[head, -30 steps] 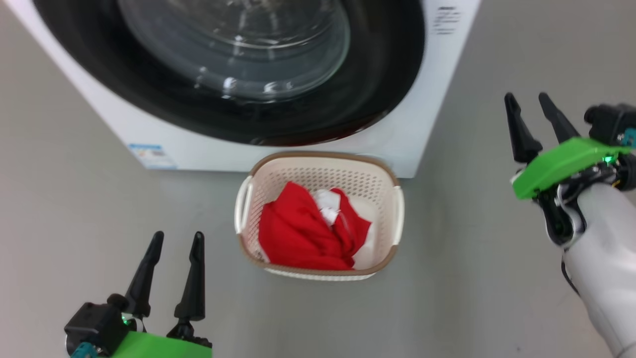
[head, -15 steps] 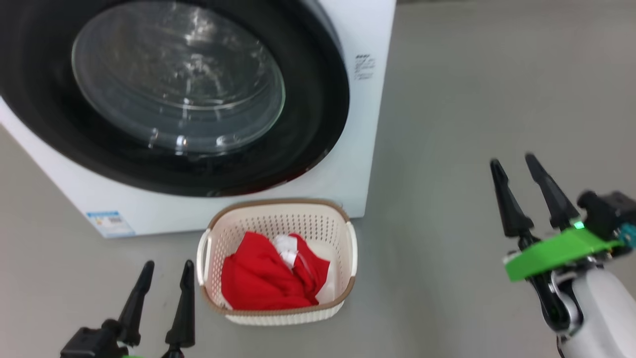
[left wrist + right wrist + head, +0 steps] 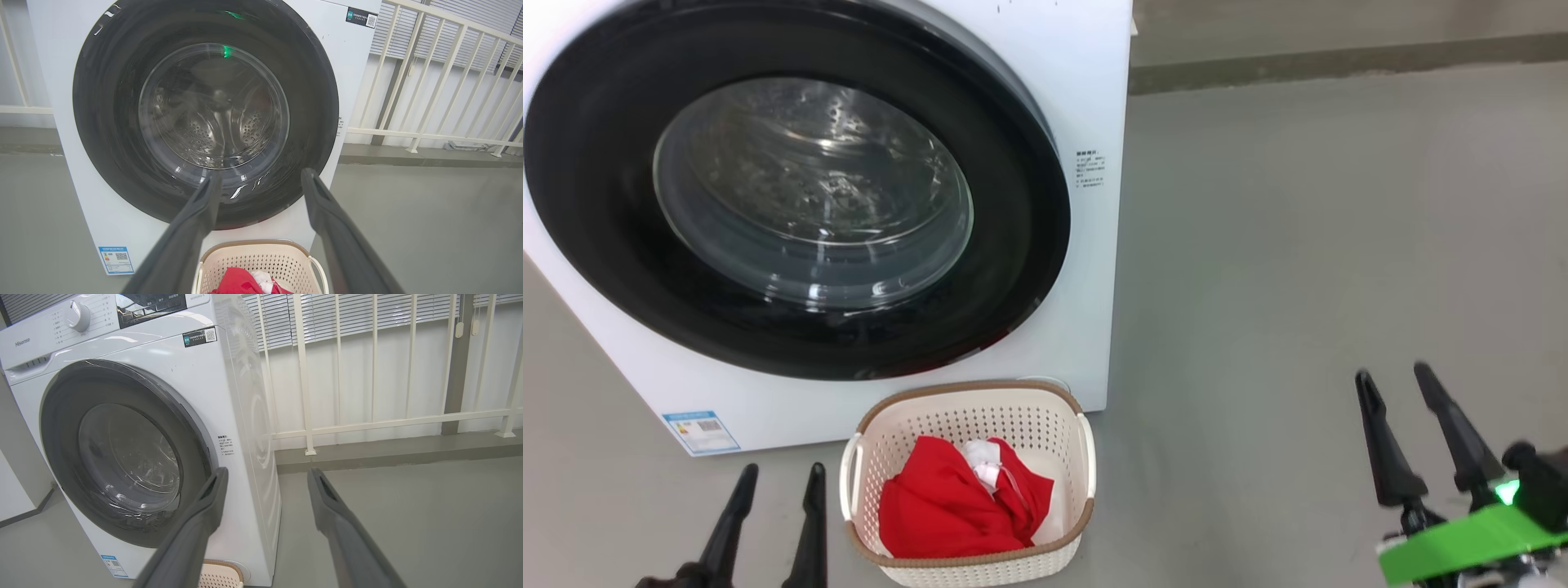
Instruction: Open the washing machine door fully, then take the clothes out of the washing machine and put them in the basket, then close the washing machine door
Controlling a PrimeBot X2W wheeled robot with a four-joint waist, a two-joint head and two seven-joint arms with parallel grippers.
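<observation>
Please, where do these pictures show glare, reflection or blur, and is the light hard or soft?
Head view: soft, even light; white highlights on the washing machine door glass. Left wrist view: a green glint on that glass; the left gripper looks soft, near the lens. Right wrist view: the glossy side of the washing machine mirrors the railing; the right gripper is soft too.

bright, even light; glare streaks on the washing machine door [image 3: 800, 192] glass; sharp.
</observation>
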